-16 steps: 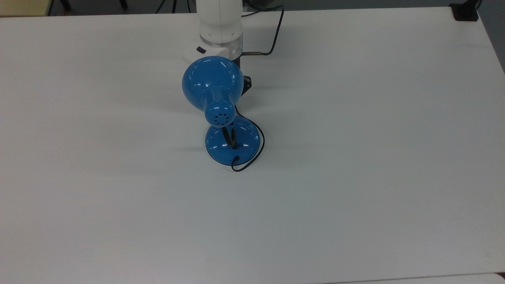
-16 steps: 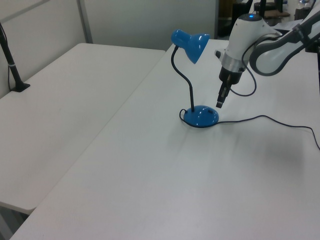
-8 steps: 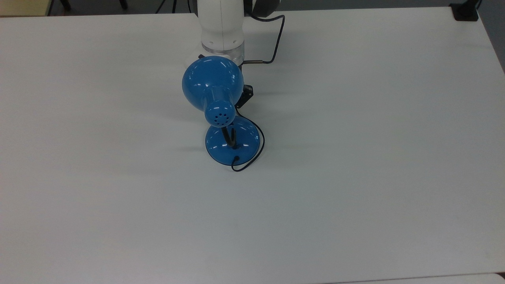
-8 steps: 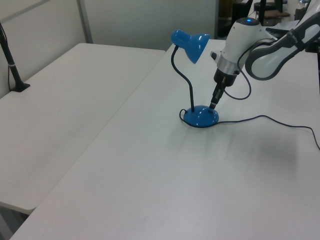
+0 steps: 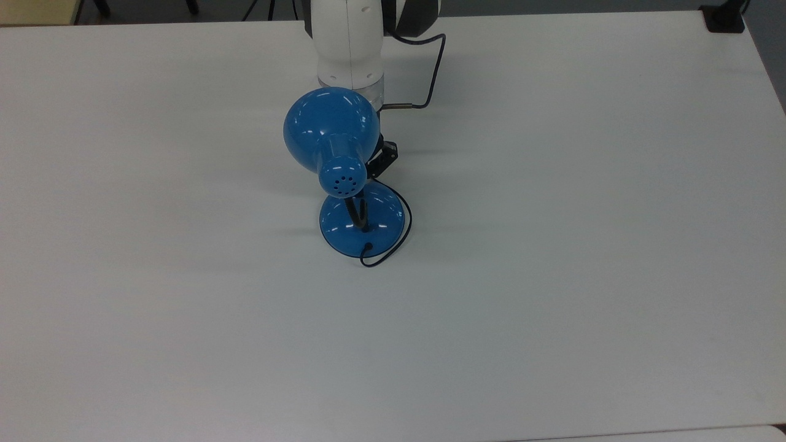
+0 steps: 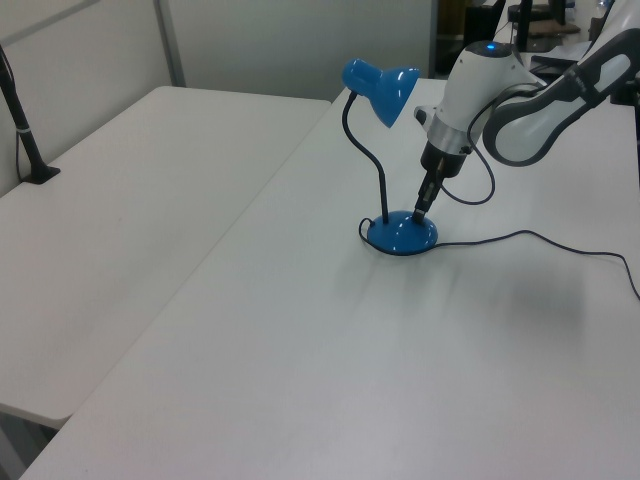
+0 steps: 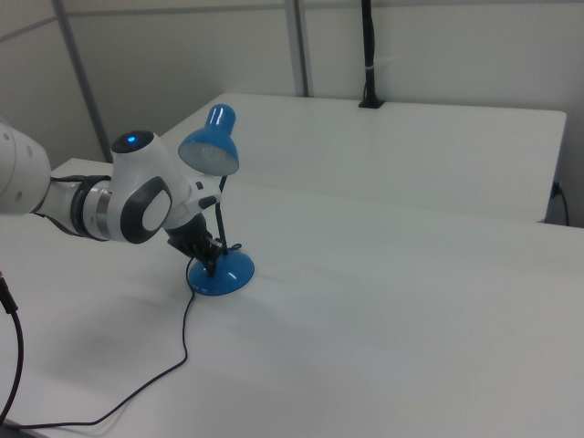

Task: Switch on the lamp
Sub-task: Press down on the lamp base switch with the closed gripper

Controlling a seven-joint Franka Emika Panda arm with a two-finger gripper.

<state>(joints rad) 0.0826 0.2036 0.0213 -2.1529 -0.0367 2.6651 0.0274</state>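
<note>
The tool (image 6: pixel 419 207), its fingers shut, points down at the lamp (image 6: pixel 400 233) base's far edge.

**A robotics lab or test room**

You are looking at a lab-like workroom. Plain white tables (image 6: pixel 150 200) stand pushed together, bare as test benches. A white robot arm (image 6: pixel 520 90) is set up at one of them. Pale partition walls (image 7: pixel 411 46) with metal uprights close the space off, and a black pole (image 7: pixel 368 50) is clamped at a table edge.
</note>
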